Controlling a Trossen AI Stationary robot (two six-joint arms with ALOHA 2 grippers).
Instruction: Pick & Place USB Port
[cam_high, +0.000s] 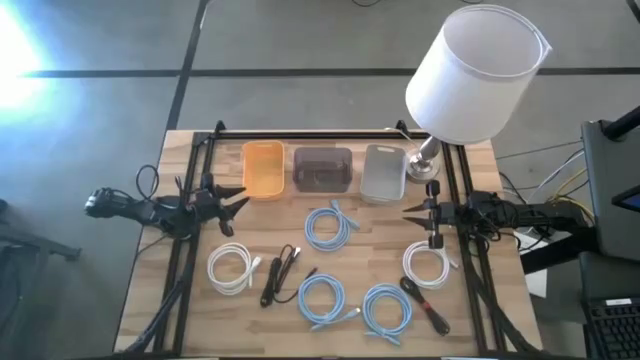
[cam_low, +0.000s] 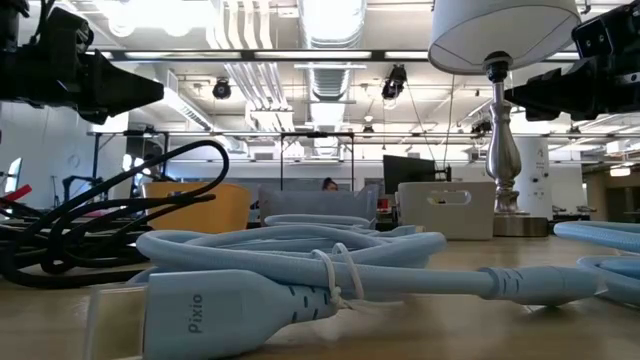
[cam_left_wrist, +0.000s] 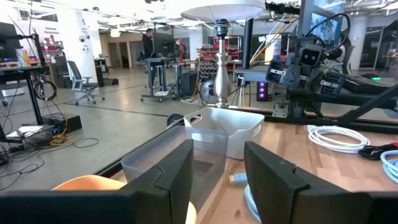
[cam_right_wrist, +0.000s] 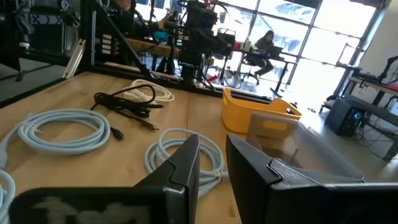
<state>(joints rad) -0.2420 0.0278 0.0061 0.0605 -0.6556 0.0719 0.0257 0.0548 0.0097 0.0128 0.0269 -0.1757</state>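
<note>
Several coiled cables lie flat on the wooden table: three light blue ones (cam_high: 330, 225) (cam_high: 322, 300) (cam_high: 386, 308), two white ones (cam_high: 232, 268) (cam_high: 430, 265), a black one (cam_high: 280, 275) and a black-and-red one (cam_high: 425, 305). In the low view a blue coil's plug end (cam_low: 200, 300) lies closest. My left gripper (cam_high: 236, 198) (cam_left_wrist: 217, 152) hovers open at the table's left, near the orange bin (cam_high: 263, 167). My right gripper (cam_high: 410, 208) (cam_right_wrist: 212, 142) hovers open at the right, above the table beside the white coil. Neither touches anything.
Three bins stand in a row at the far edge: orange, dark clear (cam_high: 322, 168) and light grey (cam_high: 383, 172). A lamp with a white shade (cam_high: 475, 70) stands on its metal base (cam_high: 425, 165) at the far right corner. Black frame rails (cam_high: 300, 133) border the table.
</note>
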